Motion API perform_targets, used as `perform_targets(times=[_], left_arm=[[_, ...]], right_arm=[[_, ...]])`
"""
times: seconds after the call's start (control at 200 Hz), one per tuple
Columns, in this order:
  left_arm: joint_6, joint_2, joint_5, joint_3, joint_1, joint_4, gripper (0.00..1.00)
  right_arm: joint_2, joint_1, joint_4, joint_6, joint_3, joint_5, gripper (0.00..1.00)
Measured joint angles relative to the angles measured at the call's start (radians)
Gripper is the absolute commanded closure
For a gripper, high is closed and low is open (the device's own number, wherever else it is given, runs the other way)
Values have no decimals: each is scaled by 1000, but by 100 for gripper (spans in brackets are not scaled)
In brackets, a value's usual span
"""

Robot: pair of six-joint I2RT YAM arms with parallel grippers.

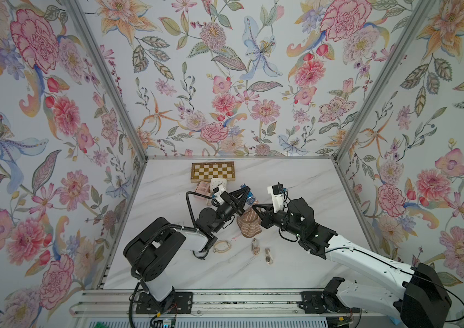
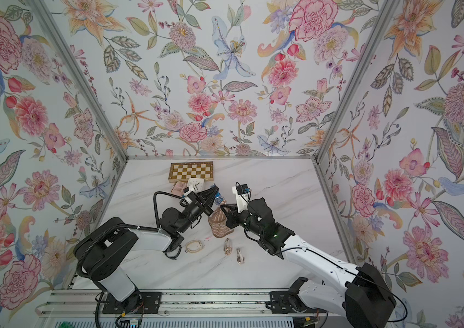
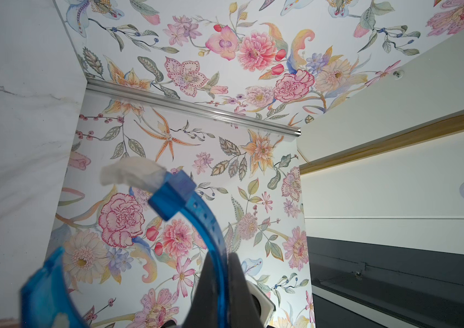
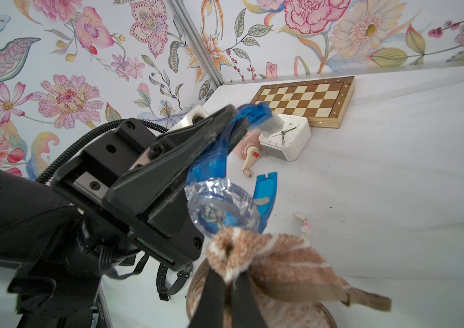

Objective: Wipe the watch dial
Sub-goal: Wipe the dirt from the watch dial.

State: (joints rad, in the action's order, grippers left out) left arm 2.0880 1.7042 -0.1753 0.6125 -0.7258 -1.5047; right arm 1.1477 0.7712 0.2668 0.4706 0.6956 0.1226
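**Operator:** Report the state of both tools.

**Technician:** The left gripper point(image 4: 235, 120) is clamped tight on the strap of the blue watch point(image 4: 210, 166). The right gripper point(image 4: 226, 281) is clamped tight on a bunch of the brown striped cloth point(image 4: 279, 255).

**Operator:** Locate the watch.

**Technician:** It is held over the middle of the table point(image 1: 296, 184), between the two grippers. The dial point(image 4: 216, 211) is turned toward the right wrist camera. The bunched end of the cloth meets the dial's lower rim.

**Operator:** List the surrounding items.

**Technician:** Toward the back wall, a white clock point(image 4: 287, 139) stands just beside a pink box with a crank point(image 4: 249, 143). A chessboard point(image 4: 304, 98) lies behind both, near the wall. Nearer the arm bases lie a pale loop point(image 1: 223, 241) and two small metal pieces point(image 1: 255, 246), well apart from the grippers.

**Operator:** What obstructs the view?

**Technician:** In both top views the left gripper covers part of the watch. Only blue fragments show, and the dial cannot be made out.

**Operator:** How do the views differ?

**Technician:** The dial and its contact with the cloth show only in the right wrist view. That view also shows a black strap point(image 4: 165, 284) lying under the left arm. The left wrist view shows the blue strap curving out from the fingers point(image 3: 206, 298), with a pale tab point(image 3: 131, 173) at its end.
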Motion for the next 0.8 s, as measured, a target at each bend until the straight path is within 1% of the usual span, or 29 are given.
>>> perform_targets(times=[0.48, 0.681, 0.801], left_arm=[[0, 17, -4, 17, -1, -7, 100], [0, 24, -7, 34, -6, -12, 100], [0, 25, -5, 46, -6, -11, 100]], right_arm=[[1, -36, -1, -3, 31, 4, 100], [3, -35, 8, 6, 31, 4, 100], [13, -14, 37, 24, 31, 3, 100]])
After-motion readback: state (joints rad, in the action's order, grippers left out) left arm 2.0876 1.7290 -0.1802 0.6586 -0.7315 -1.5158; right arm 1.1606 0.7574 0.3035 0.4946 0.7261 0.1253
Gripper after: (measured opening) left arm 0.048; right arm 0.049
